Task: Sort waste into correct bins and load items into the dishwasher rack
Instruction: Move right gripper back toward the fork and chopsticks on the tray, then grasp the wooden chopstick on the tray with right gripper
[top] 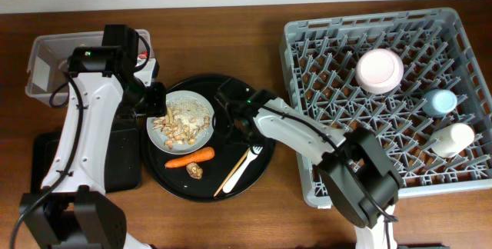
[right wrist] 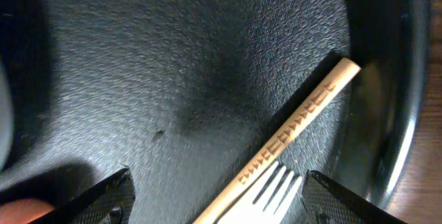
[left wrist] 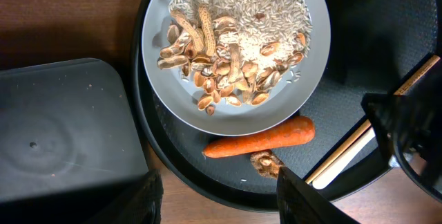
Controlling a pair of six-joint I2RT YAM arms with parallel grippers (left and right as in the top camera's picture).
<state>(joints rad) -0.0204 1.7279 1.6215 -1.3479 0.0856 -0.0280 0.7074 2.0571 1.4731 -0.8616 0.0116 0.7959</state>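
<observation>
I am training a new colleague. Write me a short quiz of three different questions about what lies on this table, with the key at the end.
1. True or false: the carrot lies off the plate, on the round tray.
2. Fill the gap: the fork lies beside a wooden ____.
3. What is in the rack?
A. the plate and the fork
B. a bowl and two cups
C. only the carrot

Key: 1 true; 2 chopstick; 3 B.
</observation>
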